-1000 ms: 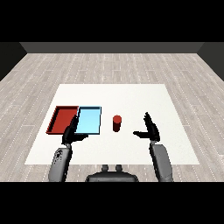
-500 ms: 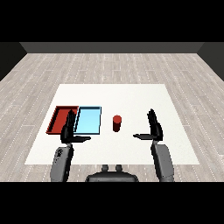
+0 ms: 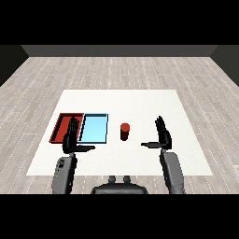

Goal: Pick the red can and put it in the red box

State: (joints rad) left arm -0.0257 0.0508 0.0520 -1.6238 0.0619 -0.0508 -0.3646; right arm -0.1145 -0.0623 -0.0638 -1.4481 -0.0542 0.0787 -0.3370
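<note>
The red can (image 3: 124, 131) stands upright on the white table, just right of the light blue tray (image 3: 94, 129). The red tray (image 3: 63, 127) lies left of the blue one. My right hand (image 3: 162, 136) is raised to the can's right, a clear gap away, with straight fingers and the thumb pointing left toward the can. It holds nothing. My left hand (image 3: 72, 138) hovers open over the near edges of the two trays, partly covering the red tray's right side.
The white table (image 3: 140, 100) extends well beyond the trays to the back and right. Grey wood floor surrounds it.
My right hand has lifted slightly and turned more upright, staying right of the can. The left hand has shifted slightly left and its fingers have straightened; the can and the trays have not moved.
</note>
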